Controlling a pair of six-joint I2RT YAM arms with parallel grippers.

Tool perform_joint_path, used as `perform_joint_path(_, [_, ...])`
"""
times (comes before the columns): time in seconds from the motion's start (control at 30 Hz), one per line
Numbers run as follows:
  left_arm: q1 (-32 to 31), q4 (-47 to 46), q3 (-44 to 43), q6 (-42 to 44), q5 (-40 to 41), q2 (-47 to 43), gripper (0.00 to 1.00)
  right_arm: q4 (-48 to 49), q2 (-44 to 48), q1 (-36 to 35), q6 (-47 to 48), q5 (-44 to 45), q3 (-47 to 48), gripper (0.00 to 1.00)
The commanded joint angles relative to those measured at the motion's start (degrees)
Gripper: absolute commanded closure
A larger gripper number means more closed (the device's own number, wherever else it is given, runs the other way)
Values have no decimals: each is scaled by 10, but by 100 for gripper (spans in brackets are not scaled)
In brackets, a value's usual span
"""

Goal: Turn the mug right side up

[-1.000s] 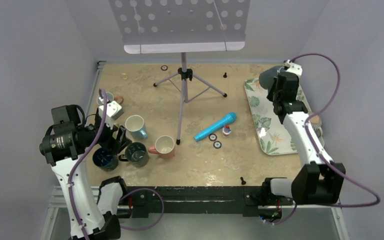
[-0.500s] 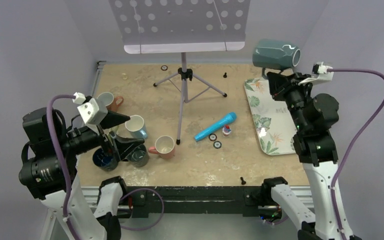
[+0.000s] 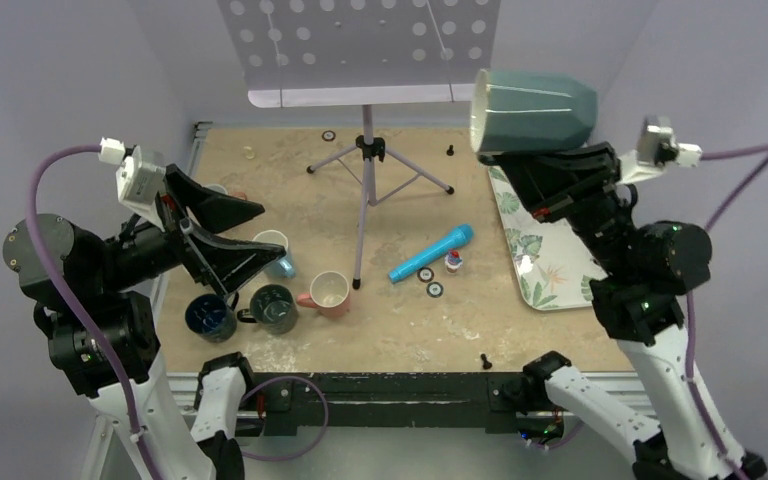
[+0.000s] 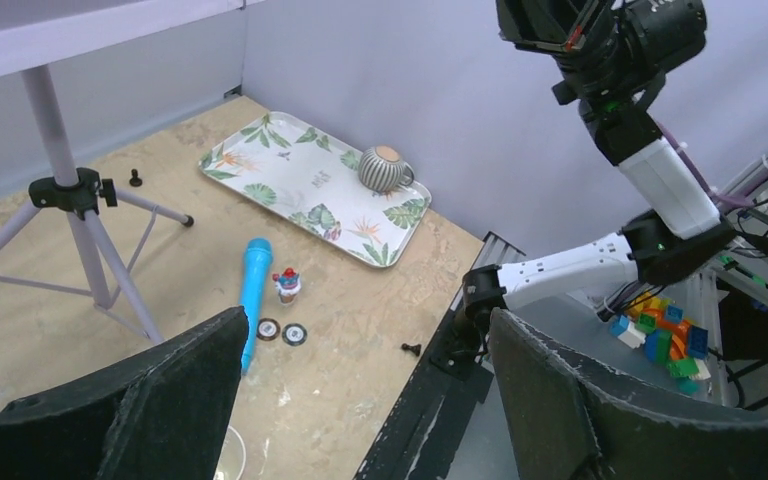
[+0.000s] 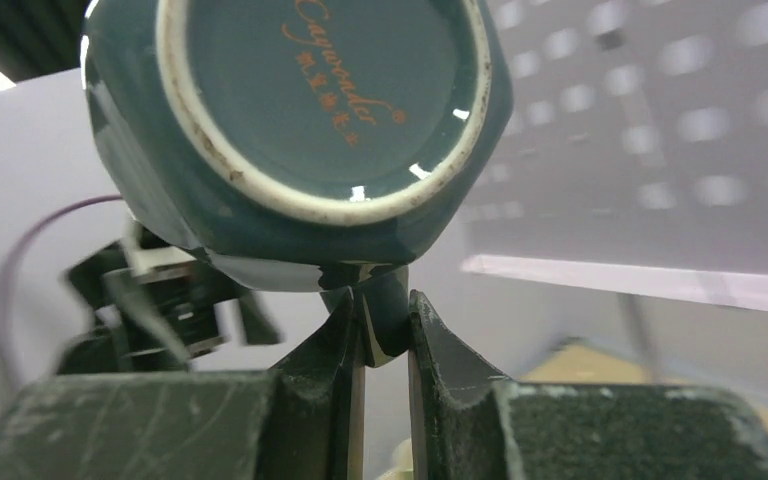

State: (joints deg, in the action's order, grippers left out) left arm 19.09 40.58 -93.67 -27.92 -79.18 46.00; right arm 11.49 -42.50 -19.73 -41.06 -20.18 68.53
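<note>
Right gripper (image 3: pixel 543 172) is pinched narrow on the handle of the teal mug (image 3: pixel 532 110). I read the mug as held high in the air, lying on its side, mouth toward the left arm and glazed base filling the right wrist view; from the top camera it appears over the far end of the leaf-print tray (image 3: pixel 545 275). Left gripper (image 3: pixel 245 238) hangs above the table's (image 3: pixel 410 330) left side, fingers spread wide, holding nothing.
</note>
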Motion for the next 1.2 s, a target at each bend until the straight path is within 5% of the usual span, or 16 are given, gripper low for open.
perform_joint_path(0.0, [-2, -164, 0, -177, 3, 1, 6, 68, -100, -189, 42, 78, 79, 100])
perform_joint_path(0.3, [-7, -244, -1, -287, -38, -2, 7, 116, -261, -359, 59, 103, 176, 100])
perform_joint_path(0.8, [-7, -235, -41, -220, 46, 15, 16, 123, -370, -455, 62, 66, 228, 100])
perform_joint_path(0.9, [-7, -191, -36, -178, 72, 13, 26, 112, -396, -479, 71, 63, 243, 100])
perform_joint_path(1.0, [-7, -159, -33, -145, 85, 12, 52, 103, -411, -481, 66, 62, 244, 100])
perform_joint_path(1.13, [-7, -78, -34, -63, 130, 11, 99, 79, -414, -481, 83, 63, 242, 100])
perform_joint_path(1.17, [-7, -44, -37, -25, 144, 12, 100, 71, -411, -481, 90, 68, 241, 100])
